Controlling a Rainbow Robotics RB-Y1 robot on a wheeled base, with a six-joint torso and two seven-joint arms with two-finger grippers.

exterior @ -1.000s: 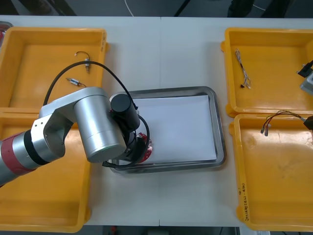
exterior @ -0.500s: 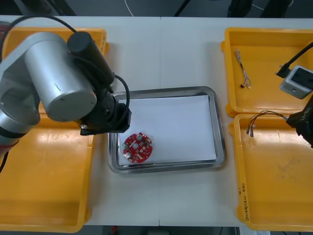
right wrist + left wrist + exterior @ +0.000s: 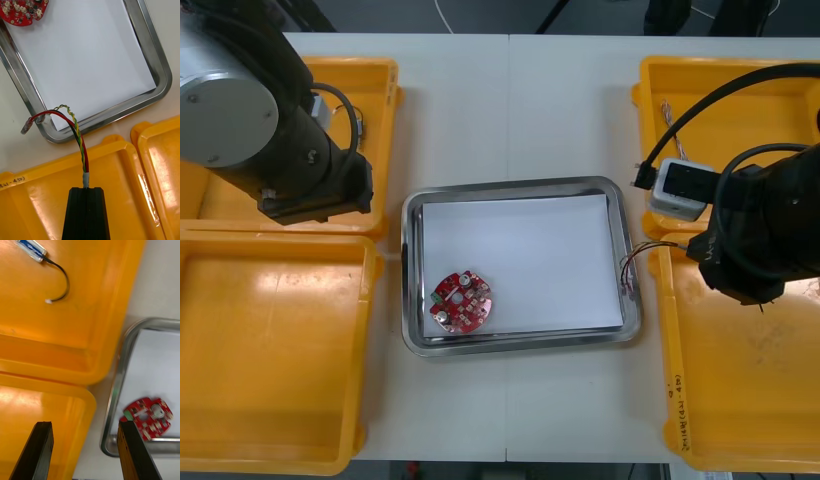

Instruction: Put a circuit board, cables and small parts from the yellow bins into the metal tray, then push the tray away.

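On the light table (image 3: pixel 510 100), the right gripper (image 3: pixel 86 191) at frame right pinches the red and yellow cable (image 3: pixel 77 135), its free end reaching left across the right rim of the metal tray (image 3: pixel 633 300); the left gripper (image 3: pixel 84 423), fingers apart, hangs upper left.

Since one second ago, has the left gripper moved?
Yes. In the front view the left gripper, open, went from the near left corner of the metal tray to the near edge of the far left yellow bin.
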